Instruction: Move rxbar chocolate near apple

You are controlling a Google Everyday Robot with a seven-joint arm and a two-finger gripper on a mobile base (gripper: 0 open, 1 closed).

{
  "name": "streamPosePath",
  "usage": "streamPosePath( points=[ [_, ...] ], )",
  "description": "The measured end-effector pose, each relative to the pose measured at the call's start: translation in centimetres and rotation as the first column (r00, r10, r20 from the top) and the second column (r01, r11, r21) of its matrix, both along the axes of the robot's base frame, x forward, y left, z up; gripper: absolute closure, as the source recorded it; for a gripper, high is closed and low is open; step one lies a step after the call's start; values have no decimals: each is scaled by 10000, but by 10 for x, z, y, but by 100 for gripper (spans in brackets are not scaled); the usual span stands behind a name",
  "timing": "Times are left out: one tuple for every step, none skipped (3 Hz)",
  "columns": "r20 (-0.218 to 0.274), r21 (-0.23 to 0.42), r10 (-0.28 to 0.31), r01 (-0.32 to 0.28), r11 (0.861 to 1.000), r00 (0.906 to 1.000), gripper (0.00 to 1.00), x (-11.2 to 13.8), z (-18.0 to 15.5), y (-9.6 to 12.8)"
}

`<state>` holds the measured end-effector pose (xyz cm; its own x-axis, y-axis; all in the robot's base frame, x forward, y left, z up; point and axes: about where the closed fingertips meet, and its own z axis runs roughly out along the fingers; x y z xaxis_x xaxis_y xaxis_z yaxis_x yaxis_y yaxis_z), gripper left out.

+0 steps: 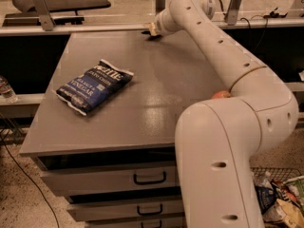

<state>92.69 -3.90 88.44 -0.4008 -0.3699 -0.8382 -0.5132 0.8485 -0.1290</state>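
The gripper (pixel 153 29) sits at the far edge of the tabletop (pixel 156 108), well beyond the blue chip bag (pixel 94 85) and off to its right, at the end of the long white arm (pixel 223 46). Whether the jaws are spread or pinching anything cannot be told from here.

Right at the gripper's tip, on the side toward the chip bag, is a small dark flat shape. I take it to be the rxbar chocolate (pixel 146 33). Only a thin, low, blackish sliver of it shows, with no readable lettering, and part of it is hidden by the gripper.

The apple (pixel 221 94) is far from the bar, to the right of the chip bag and level with it. It shows only as a small orange-red patch peeking out from behind the arm's bulky elbow.

Several things could go wrong from here:
- **Bar lost off the edge:** the bar is close to the tabletop's far edge, so a fumble here could send it off the back.
- **Slipping grip:** the wrapper is flat and probably slick, so a shallow pinch may slide off or drop it during the carry.
- **Apple knocked away:** the apple is round and sits tight against the elbow, so the arm folding back could bump it and set it rolling toward the near edge.
- **Hidden target:** the arm covers most of the apple, so it is hard to judge where to put the bar down.

The chip bag looks clear of the likely path.
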Motion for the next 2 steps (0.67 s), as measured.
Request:
streamPosePath(
  points=[
    [737,-471,863,-830,9954,9935,100,-15,35,16],
    [996,-1065,1658,-1552,9821,9811,100,-36,52,22]
  ],
)
